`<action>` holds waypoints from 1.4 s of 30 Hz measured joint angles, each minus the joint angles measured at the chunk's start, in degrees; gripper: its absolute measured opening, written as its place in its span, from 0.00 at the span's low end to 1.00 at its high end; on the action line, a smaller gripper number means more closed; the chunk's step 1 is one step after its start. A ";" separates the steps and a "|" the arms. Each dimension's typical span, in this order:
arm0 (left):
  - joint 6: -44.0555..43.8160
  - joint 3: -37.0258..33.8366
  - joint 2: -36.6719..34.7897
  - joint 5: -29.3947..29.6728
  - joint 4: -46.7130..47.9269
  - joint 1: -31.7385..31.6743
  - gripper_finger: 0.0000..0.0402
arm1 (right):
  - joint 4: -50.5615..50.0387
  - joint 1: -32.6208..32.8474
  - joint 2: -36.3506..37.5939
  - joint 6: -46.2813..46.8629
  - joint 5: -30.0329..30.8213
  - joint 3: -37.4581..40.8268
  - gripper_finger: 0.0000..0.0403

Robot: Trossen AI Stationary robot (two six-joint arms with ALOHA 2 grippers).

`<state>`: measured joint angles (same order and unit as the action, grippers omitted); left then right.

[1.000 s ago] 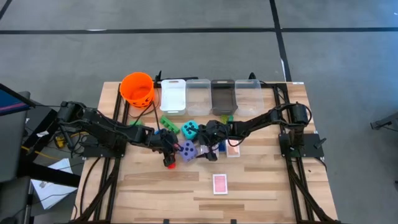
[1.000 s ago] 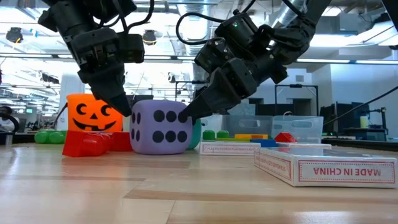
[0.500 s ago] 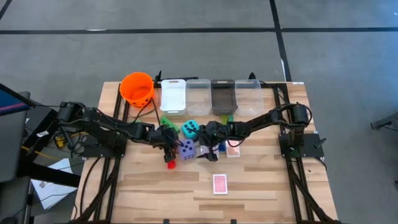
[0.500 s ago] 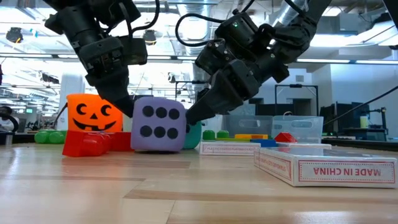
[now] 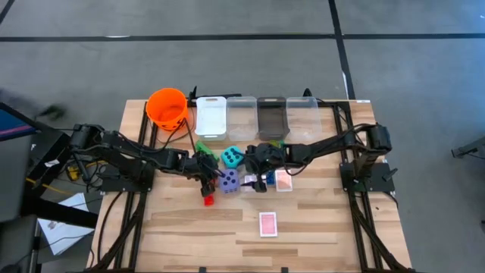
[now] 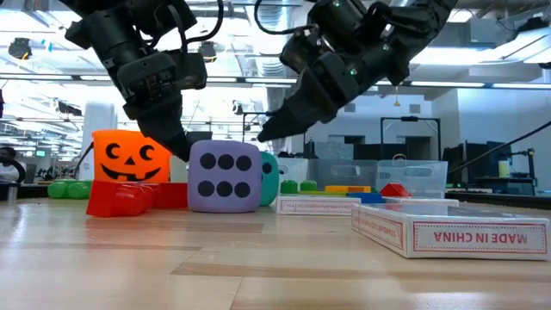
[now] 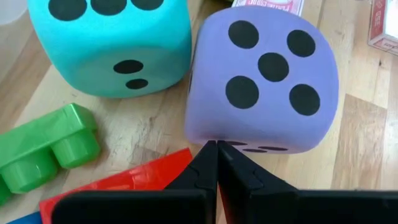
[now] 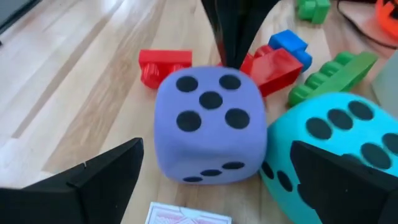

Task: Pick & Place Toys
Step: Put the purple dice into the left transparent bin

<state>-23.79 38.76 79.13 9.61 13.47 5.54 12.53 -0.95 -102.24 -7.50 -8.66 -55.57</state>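
Jaws: left (image 7: 216, 163) closed, tips touching purple die (image 7: 266, 79) | right (image 8: 217, 180) wide, raised above die

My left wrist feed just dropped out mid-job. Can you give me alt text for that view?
The left gripper, its fingers shut to a point, touches the lower edge of the purple die, whose top shows five dots. The teal die sits right beside it on the wooden table, with a green brick and a red brick nearer the gripper.

Right gripper (image 6: 263, 133) lifted clear of purple die (image 6: 225, 176); die now flat on table.
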 joint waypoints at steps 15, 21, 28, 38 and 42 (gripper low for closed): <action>0.00 0.00 0.00 -0.17 -1.13 0.04 0.00 | -9.24 1.70 1.10 2.53 -1.97 0.00 0.99; 0.00 0.00 0.00 -0.29 -2.19 0.04 0.00 | -21.36 2.60 10.46 2.39 2.75 2.49 0.99; -0.44 0.00 0.00 -0.38 -4.83 0.13 0.00 | 36.55 5.84 20.14 5.10 16.15 27.33 0.99; -0.44 0.00 0.00 -0.35 -8.86 0.15 0.00 | 70.81 0.62 5.98 17.98 2.26 35.92 0.99; -0.44 0.00 0.00 -0.33 -11.51 0.15 0.00 | 70.65 0.02 0.52 15.95 -5.97 30.94 0.99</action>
<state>-24.23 38.76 79.13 9.27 1.96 5.69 83.19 -0.93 -101.72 8.45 -14.63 -24.63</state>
